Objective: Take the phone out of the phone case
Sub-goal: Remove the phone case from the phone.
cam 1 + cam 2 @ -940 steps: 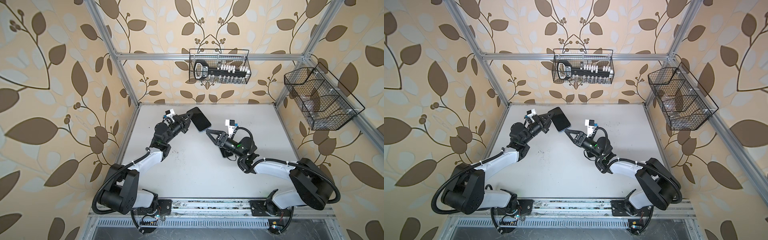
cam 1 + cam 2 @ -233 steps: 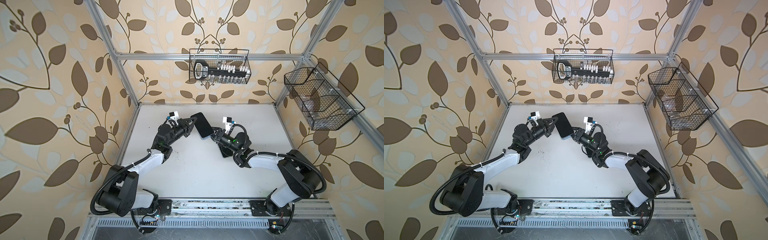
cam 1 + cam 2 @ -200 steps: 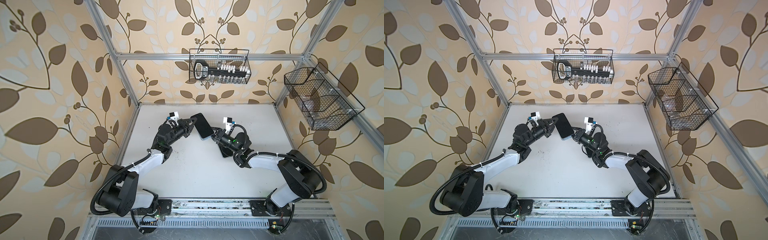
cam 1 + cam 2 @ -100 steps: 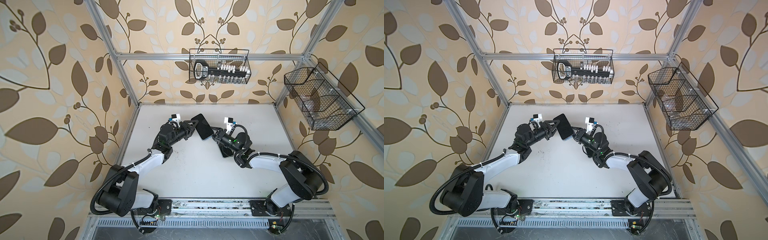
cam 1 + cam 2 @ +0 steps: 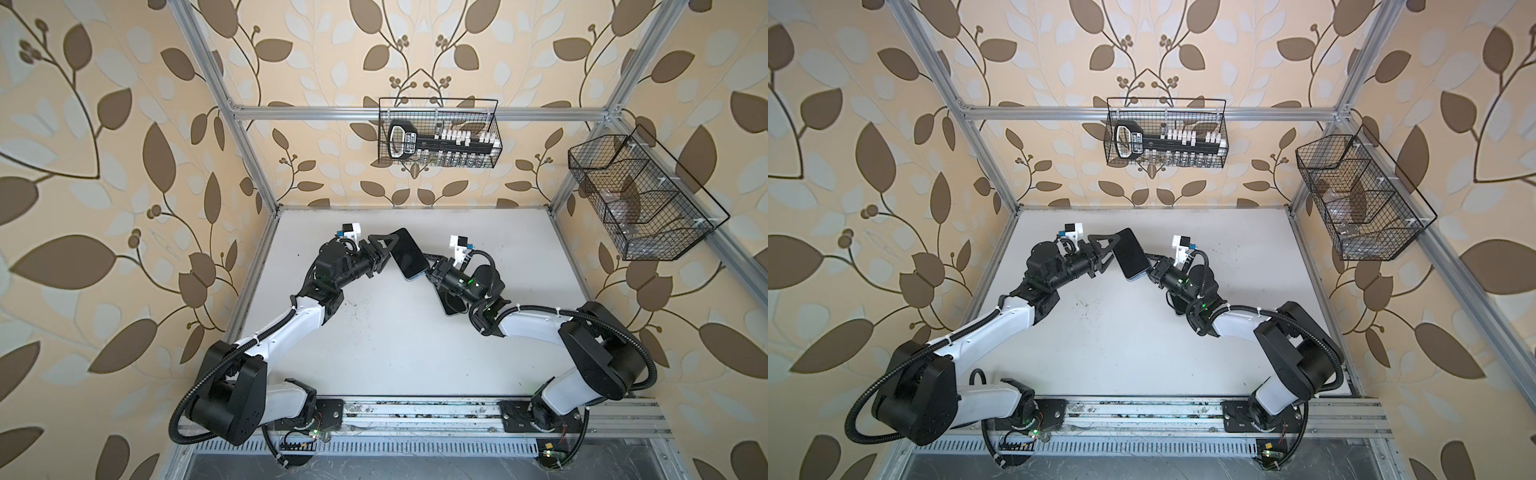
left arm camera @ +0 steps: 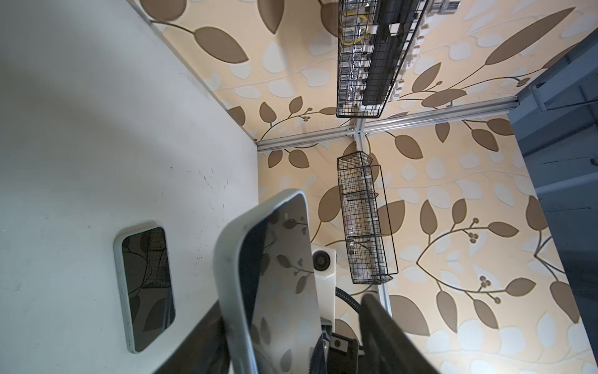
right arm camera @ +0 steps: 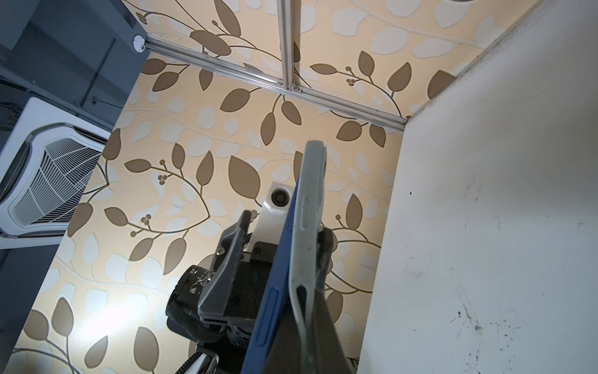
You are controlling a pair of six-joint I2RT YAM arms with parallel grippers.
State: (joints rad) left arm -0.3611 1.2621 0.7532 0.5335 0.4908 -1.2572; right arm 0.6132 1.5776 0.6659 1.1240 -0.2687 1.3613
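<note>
The phone (image 5: pixel 409 259) (image 5: pixel 1131 253) hangs in the air between both arms, still inside its pale grey phone case (image 6: pixel 233 275). Its glossy screen (image 6: pixel 284 275) mirrors the wallpaper. My left gripper (image 5: pixel 384 255) (image 5: pixel 1109 253) (image 6: pixel 291 340) is open, one finger on each side of the phone's upper end, not pressing it. My right gripper (image 5: pixel 430 270) (image 5: pixel 1152 268) (image 7: pixel 301 323) is shut on the lower end. In the right wrist view the case (image 7: pixel 307 226) gapes away from the phone's blue edge (image 7: pixel 275 291) there.
A second phone-like slab with a pale rim (image 6: pixel 145 275) (image 5: pixel 453 305) lies flat on the white table (image 5: pixel 395 353), partly under my right arm. A wire basket (image 5: pixel 440 133) hangs on the back wall, another wire basket (image 5: pixel 640 199) on the right wall.
My left gripper has opened and let go of the phone, which it held one second ago. The right gripper has closed on the lower end, and the phone has barely moved.
</note>
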